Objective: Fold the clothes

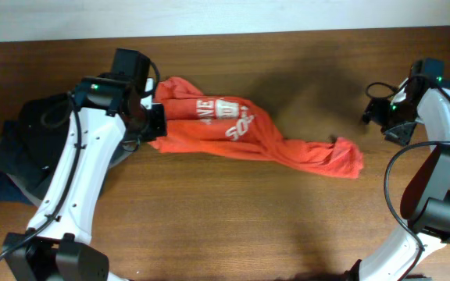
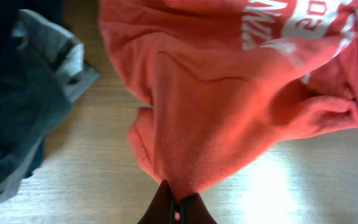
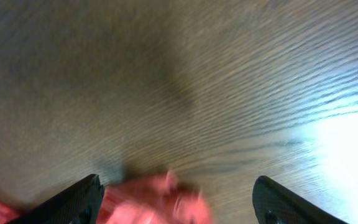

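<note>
At the far left of the table (image 1: 287,234) lies a pile of dark garments (image 1: 22,152), black, navy and grey. It is kept aside there, I think, so that it does not mix with the work. Just beside it, the left pincer (image 2: 176,210) is clenched on an edge of the red-orange T-shirt (image 1: 241,133); in the left wrist view the cloth spreads out from the closed tips in a bunch. I judge that this grip is there to pull the edge out and flatten the shirt, because folding needs a flat shirt first. The shirt itself is in the middle of the table, crumpled into a long band that runs from the left pincer toward the right, with the white lettering (image 1: 226,113) on top. Its right end lies free. Near this end but not touching it, the right pincer (image 3: 179,200) is released, with the fingers wide apart and holding nothing; blurred red cloth shows low between them. Probably it is open so that it can take that free end.
</note>
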`<control>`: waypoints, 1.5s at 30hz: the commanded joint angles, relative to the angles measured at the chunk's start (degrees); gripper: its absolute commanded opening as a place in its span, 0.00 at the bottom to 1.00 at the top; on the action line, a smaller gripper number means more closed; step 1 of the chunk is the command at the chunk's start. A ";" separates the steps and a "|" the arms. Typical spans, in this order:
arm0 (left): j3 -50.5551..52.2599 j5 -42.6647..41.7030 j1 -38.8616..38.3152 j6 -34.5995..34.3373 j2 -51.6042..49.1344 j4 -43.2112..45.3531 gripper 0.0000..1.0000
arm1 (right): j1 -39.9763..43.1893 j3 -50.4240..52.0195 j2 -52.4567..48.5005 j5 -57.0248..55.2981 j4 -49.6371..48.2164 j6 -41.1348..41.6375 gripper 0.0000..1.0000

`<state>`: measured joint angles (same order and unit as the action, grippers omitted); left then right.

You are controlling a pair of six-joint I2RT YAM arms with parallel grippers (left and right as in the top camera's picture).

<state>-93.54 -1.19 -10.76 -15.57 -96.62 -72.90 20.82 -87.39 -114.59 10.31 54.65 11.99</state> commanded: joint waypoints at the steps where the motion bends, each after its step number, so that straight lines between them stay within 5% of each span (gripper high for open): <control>1: -0.42 1.49 -0.42 0.92 1.07 -0.02 0.01 | -0.04 2.27 0.70 6.75 -0.92 -4.74 0.82; 9: -0.42 1.68 -0.42 0.92 1.07 -0.02 0.01 | -2.71 10.36 0.70 14.14 -1.07 -11.87 0.75; 15: -0.42 1.68 -0.42 0.92 1.07 -0.07 0.00 | -4.55 11.39 0.70 17.33 0.02 -13.38 0.21; 22: -0.42 4.28 -0.42 0.90 1.07 -1.42 0.00 | -3.32 10.56 0.72 17.84 2.19 -9.81 0.04; 31: -0.42 8.09 -0.02 0.90 1.09 -4.13 0.00 | 5.64 4.59 0.76 40.37 3.67 -7.28 0.04; 32: -0.42 8.09 -0.04 0.90 1.09 -4.07 0.00 | 6.14 4.55 0.76 38.82 4.31 -7.32 0.10; 35: -0.42 8.09 -0.02 0.90 1.09 -4.11 0.00 | 6.73 4.57 0.76 29.97 9.33 -8.94 0.51; 39: -0.42 8.11 -0.02 0.90 1.09 -3.80 0.00 | 5.95 4.90 0.76 20.22 14.64 -11.21 0.60; 45: -0.42 8.11 -0.04 0.90 1.09 -2.51 0.01 | 2.99 8.83 0.76 17.90 15.37 -11.15 0.60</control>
<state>-93.54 5.91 -11.11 -15.40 -96.64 -75.85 25.71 -80.64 -114.56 31.11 70.00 1.85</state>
